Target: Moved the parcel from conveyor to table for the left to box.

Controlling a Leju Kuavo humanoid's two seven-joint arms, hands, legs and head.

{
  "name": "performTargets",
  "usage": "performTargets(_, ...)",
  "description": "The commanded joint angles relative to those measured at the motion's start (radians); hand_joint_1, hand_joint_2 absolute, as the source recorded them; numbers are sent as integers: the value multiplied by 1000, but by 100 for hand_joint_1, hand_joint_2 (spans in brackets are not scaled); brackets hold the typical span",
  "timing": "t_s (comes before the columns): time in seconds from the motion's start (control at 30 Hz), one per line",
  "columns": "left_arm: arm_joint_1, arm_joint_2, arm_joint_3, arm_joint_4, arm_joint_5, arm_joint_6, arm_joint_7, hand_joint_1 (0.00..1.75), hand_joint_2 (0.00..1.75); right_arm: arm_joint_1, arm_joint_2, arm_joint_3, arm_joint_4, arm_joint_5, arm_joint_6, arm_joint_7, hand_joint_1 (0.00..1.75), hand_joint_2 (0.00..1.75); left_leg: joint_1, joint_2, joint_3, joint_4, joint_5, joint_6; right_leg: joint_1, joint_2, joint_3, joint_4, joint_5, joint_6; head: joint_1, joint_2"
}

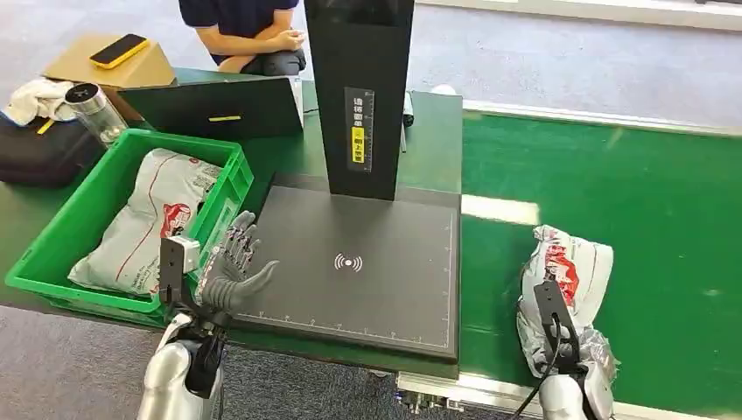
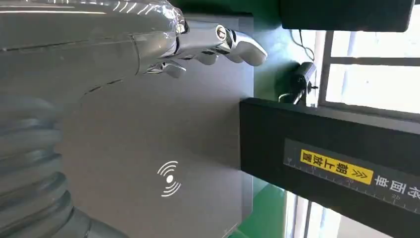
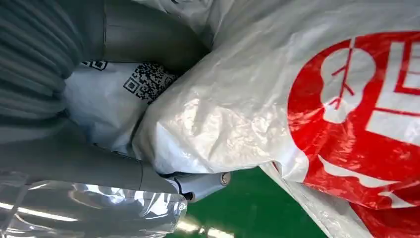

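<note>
Black post between crate, parcel

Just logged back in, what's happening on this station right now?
The right robot hand is wrapped around a white plastic parcel with red print that lies on the green conveyor belt; it has not reached the black scanning platform yet. The left robot hand hangs open, holding nothing, at the platform's edge next to the green plastic crate, which already contains another white printed parcel. A person sits behind the table.
</note>
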Motion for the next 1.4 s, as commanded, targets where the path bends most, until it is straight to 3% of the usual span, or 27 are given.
performTargets(0.03, 2, 5, 12, 3, 6, 4, 0, 0, 175, -1, 17, 23, -62, -133, -115, -161, 175, 175, 0, 1, 1, -1, 0, -2, 0, 0, 1, -1, 0, 0, 0, 0)
performTargets(0.17, -7, 5, 13, 12, 9, 0, -7, 0, 175, 29, 35, 2, -204, -333, -168, -300, 175, 175, -1, 0, 0, 0, 0, -2, 0, -1, -1, 0, -1, 0, 0, 0)
performTargets(0.2, -13, 5, 11, 23, 7, 0, -17, 0, 175, 39, 47, -14, -243, -421, -227, -403, 175, 175, -1, -1, 1, -1, 0, -3, 0, -2, 0, 0, -1, 0, 0, 0)
performTargets(0.23, -16, 4, 11, 27, 6, 2, -19, 0, 175, 46, 49, -15, -261, -429, -231, -411, 175, 175, -1, -2, -1, 0, 0, -1, -1, -2, -1, 1, -1, 0, 0, 0)
performTargets(0.33, -30, 2, 10, 38, 4, 2, -34, 0, 175, 71, 88, -40, -382, -608, -315, -632, 175, 175, -1, -2, 0, -1, 0, -2, 0, -2, 0, 0, -1, 0, 0, 0)
performTargets(0.5, -45, 6, 3, 47, 2, -5, -39, 0, 175, 95, 126, -41, -509, -702, -376, -761, 175, 175, -2, -3, -1, -1, 0, -2, -1, -4, -2, 1, -1, 0, 0, 0)
performTargets(0.6, -48, 12, -1, 44, 6, -7, -42, 0, 175, 91, 114, 20, -537, -624, -388, -799, 175, 175, -1, -3, -1, -1, 0, -3, -1, -4, -1, 0, -1, 0, 0, 0)
performTargets(0.67, -50, 18, -7, 42, 8, -12, -35, 0, 175, 76, 73, 113, -512, -453, -440, -809, 175, 175, -1, -2, 0, -1, 0, -2, -1, -2, -1, 0, -1, 0, 0, 0)
performTargets(0.73, -53, 21, -11, 45, 10, -14, -34, 0, 175, 57, 55, 169, -491, -381, -460, -795, 175, 175, -1, 0, -1, -1, 0, -2, 0, 0, -2, 0, 0, 0, 0, 0)
performTargets(0.87, -67, 33, -28, 55, 19, -25, -37, 0, 175, 1, -36, 346, -421, -65, -476, -736, 175, 175, -1, 4, 0, -2, 0, -2, 0, 3, -2, 0, 1, 0, 0, 0)
performTargets(0.97, -80, 41, -36, 75, 24, -29, -40, 0, 175, -35, -90, 461, -368, 88, -449, -691, 175, 175, -1, 4, -1, -1, 0, -2, 0, 4, -3, 0, 1, 0, 0, 0)
performTargets(1.13, -93, 50, -52, 104, 30, -37, -55, 0, 175, -104, -155, 617, -228, 233, -403, -599, 175, 175, -1, 3, 2, -3, 1, -2, 1, 2, 1, -2, 1, 0, 0, 0)
performTargets(1.4, -124, 71, -94, 165, 39, -34, -78, 0, 175, -195, -239, 909, 29, 226, -380, -602, 175, 175, -1, 2, 4, -4, 1, -2, 1, 1, 3, -4, 2, 0, 0, 0)
